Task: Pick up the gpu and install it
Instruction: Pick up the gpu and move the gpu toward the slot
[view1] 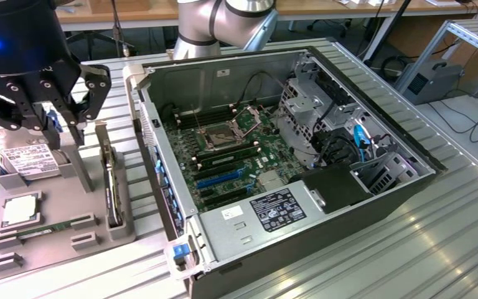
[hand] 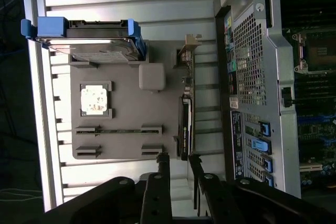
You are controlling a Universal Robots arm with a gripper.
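The gpu (view1: 111,180) (thin, dark, pale metal bracket) stood on edge along the tray's (view1: 56,224) side nearest the case (view1: 305,237), its print too small to read. The gripper (hand: 178,162) hung partly open, empty.

The gripper (view1: 65,129) is black. The gpu (view1: 110,180) is dark with a pale silver end. The tray (hand: 126,108) is plain grey. The hard drive (hand: 100,51) is silver with blue rails (hand: 52,27). The computer case (view1: 347,243) is black outside. Its motherboard (view1: 251,159) is green. The desk (view1: 438,249) is silver with long stripes.
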